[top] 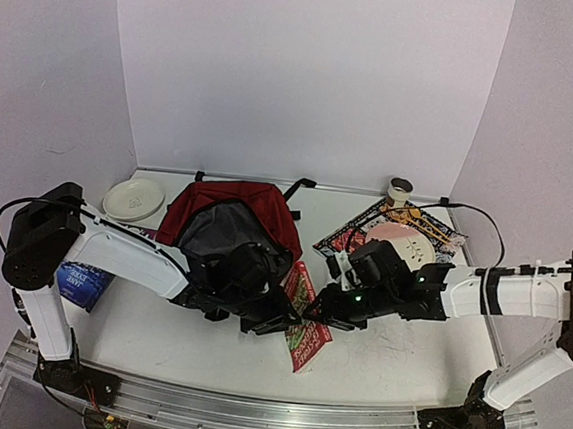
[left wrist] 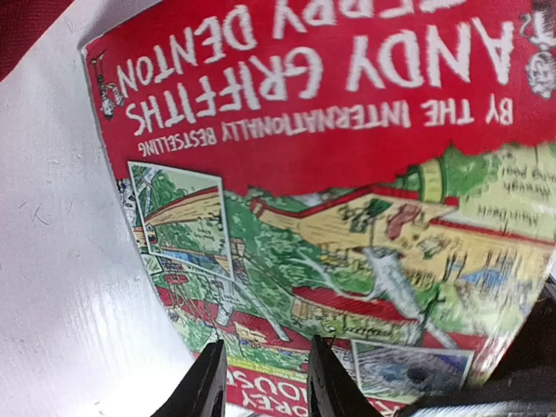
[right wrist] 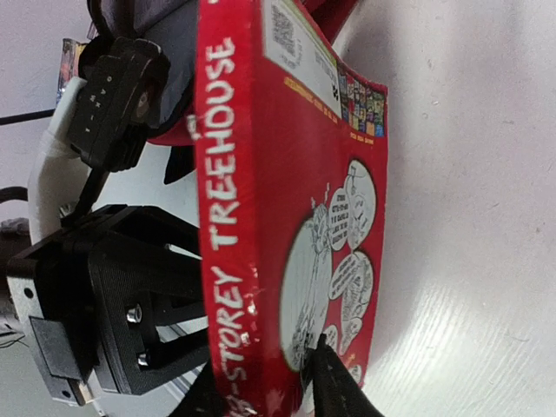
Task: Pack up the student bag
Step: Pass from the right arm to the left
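1. My right hand (right wrist: pixel 268 389) is clamped across the thickness of the book (right wrist: pixel 287 217), which is tipped up on edge over the table (right wrist: pixel 469 217)
2. My left hand (left wrist: pixel 265 382) grips nothing: jaws apart, tips at the front cover (a prop, I judge)
3. The bag (top: pixel 227 224) lies just behind the book, grey mouth gaping
4. Both arms reach low and inward, meeting at the book
5. I'd hold the pinch firm, steer the far end into the mouth, and let the left hand steady the cover

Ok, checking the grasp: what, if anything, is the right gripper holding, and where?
The red Treehouse book, pinched across its thickness near the middle of the spine.
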Controlling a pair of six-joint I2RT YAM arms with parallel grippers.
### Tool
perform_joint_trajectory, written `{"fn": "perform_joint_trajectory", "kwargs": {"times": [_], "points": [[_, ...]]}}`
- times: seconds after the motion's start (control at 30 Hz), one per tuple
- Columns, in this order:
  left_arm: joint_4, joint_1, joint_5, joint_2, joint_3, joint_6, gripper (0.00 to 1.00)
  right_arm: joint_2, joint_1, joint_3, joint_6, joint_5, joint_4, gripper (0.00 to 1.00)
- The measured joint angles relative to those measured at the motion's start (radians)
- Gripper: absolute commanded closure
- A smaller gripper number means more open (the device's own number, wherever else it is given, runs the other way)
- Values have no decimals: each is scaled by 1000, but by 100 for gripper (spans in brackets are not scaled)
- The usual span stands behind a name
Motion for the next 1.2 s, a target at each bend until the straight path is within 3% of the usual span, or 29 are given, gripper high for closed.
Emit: {"fn": "perform_joint_trajectory", "kwargs": {"times": [0.23, 0.63, 0.93, 1.2], "points": [[-1, 0, -57, -96, -58, 1, 46, -69, -17, -2, 11, 32, -55, 100], [0, 37, -208, -436, -199, -1, 6, -262, -25, -2, 87, 115, -4, 100], [16, 62, -329, -642, -301, -31, 1, -270, -27, -17, 238, 187, 224, 100], [75, 62, -390, -677, -341, -80, 2, -173, -27, -33, 395, 259, 484, 100]]}}
